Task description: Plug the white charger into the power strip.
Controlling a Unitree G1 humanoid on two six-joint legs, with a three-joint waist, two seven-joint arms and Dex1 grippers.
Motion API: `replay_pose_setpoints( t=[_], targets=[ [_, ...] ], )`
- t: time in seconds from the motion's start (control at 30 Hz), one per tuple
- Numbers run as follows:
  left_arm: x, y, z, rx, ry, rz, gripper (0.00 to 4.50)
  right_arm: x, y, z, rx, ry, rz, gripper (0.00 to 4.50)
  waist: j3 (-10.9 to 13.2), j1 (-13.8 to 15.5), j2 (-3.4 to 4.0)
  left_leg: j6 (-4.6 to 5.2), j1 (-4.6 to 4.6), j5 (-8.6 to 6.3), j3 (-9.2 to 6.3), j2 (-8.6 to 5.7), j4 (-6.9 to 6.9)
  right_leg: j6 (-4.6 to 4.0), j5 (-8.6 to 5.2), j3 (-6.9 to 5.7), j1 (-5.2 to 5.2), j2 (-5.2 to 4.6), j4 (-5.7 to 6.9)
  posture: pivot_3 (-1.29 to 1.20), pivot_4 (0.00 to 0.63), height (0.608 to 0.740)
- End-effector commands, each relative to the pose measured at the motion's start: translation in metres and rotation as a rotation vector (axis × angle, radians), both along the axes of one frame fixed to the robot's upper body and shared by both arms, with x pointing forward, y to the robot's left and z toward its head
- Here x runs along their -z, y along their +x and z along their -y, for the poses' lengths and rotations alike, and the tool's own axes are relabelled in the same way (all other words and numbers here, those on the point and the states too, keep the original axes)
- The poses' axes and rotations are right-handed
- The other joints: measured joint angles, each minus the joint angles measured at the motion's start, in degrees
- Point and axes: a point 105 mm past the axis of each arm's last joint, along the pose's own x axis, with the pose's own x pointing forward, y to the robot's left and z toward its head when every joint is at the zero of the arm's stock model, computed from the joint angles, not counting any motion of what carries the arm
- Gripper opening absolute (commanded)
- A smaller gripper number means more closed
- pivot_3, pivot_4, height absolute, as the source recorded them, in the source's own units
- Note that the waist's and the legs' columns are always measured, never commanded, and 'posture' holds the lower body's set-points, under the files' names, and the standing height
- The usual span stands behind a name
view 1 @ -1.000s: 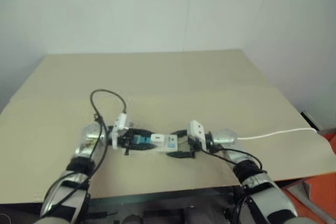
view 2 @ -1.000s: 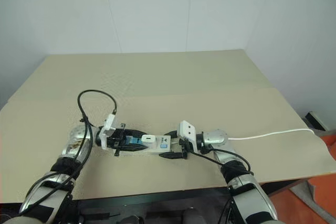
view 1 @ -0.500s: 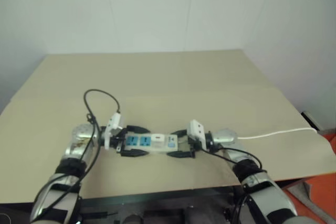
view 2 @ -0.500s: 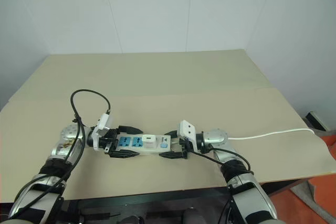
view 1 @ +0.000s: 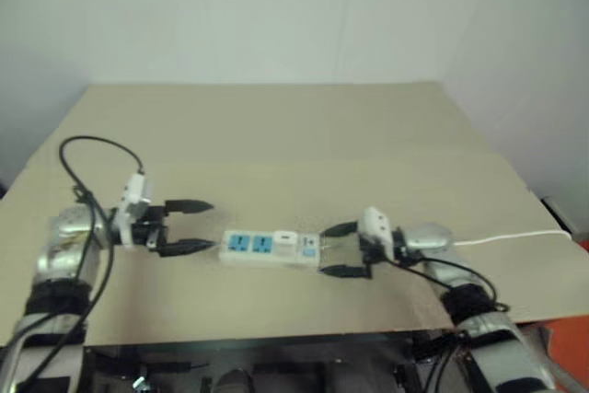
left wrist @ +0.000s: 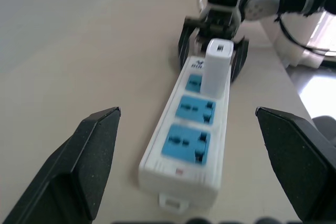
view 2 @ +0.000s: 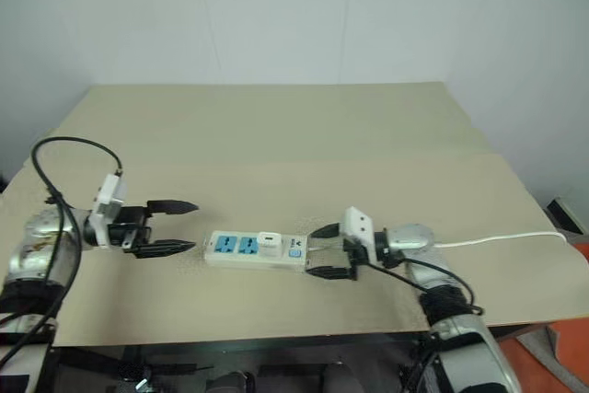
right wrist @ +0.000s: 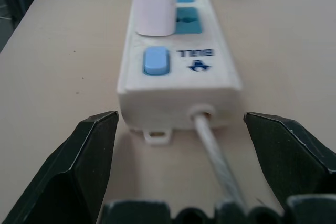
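Observation:
The power strip lies flat on the table, a long white bar with blue sockets. The white charger stands upright in the socket nearest the blue switch. Two blue sockets beside it are bare. My left gripper hovers open, off the strip's free end, with a clear gap to it. My right gripper is open at the cable end, its fingers on either side of the strip's corner without touching it. Neither holds anything.
The strip's thin white cable runs right across the tan table and off its right edge. The table's front edge lies close below both arms. An orange surface sits on the floor at the right.
My left gripper opened, let go of the charger and drew back left and up, away from the strip. My right gripper opened wider and backed off to the right. The charger stays standing in its socket.

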Motion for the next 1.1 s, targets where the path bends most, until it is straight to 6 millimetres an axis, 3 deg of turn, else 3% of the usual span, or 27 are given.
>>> replay_pose_setpoints(
  t=[0.03,0.3,0.67,1.1],
  targets=[
    [-0.019,0.005,-0.008,-0.034,-0.030,0.043,4.50,-0.040,-0.002,0.020,0.025,0.024,0.142,4.47,0.0,0.3,0.03,0.00,0.01,0.00,0.00,0.00,0.00,0.00,0.00,0.00,0.01,0.00,-0.01,0.00,0.150,0.740],
    [-0.034,0.012,-0.025,-0.109,-0.043,0.034,4.50,-0.074,-0.011,0.055,0.084,-0.054,0.205,4.47,0.1,1.0,0.01,0.00,-0.02,0.00,0.05,0.00,0.00,0.00,-0.01,0.00,-0.01,0.01,-0.06,0.00,0.150,0.740],
    [-0.051,0.024,-0.052,-0.204,0.018,-0.028,4.50,-0.088,0.000,0.053,0.205,-0.059,0.196,4.47,0.2,1.3,0.01,0.00,-0.14,0.00,0.06,-0.01,0.06,0.01,0.00,0.00,-0.04,0.00,-0.11,0.00,0.150,0.740],
    [-0.056,0.042,-0.056,-0.263,0.037,-0.034,4.50,-0.104,0.022,0.032,0.229,-0.054,0.230,4.47,0.2,1.1,-0.01,0.00,-0.31,0.00,0.05,-0.01,0.11,0.04,0.02,-0.01,-0.16,0.01,-0.10,0.00,0.150,0.740]
  ],
)
